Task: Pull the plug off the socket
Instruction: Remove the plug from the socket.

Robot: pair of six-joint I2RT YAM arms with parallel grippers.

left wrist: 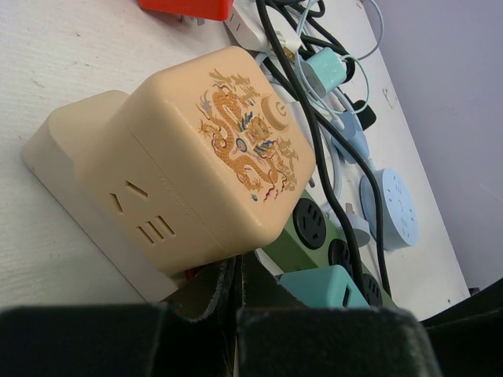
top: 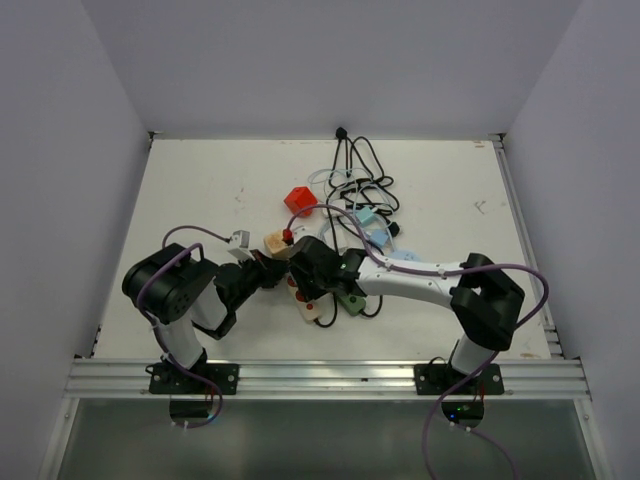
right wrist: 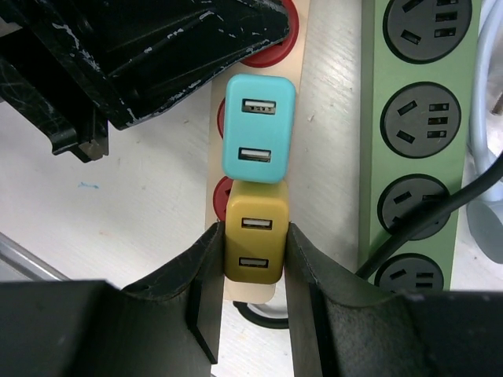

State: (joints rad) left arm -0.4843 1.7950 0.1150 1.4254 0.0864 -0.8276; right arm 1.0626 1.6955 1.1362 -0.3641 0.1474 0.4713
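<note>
Mustard-yellow plug (right wrist: 253,250), lower centre of the right wrist view, sits clamped in the right gripper (right wrist: 253,236) on the cream strip (right wrist: 302,78). The left gripper (left wrist: 240,290), shut empty, apparently braces it. Pull straight.

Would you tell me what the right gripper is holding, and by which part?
The right gripper clamps the yellow charger by its two opposite side faces.

Mustard two-port plug (right wrist: 253,239) stands in the cream socket strip (right wrist: 220,192), seemingly fully seated.
</note>
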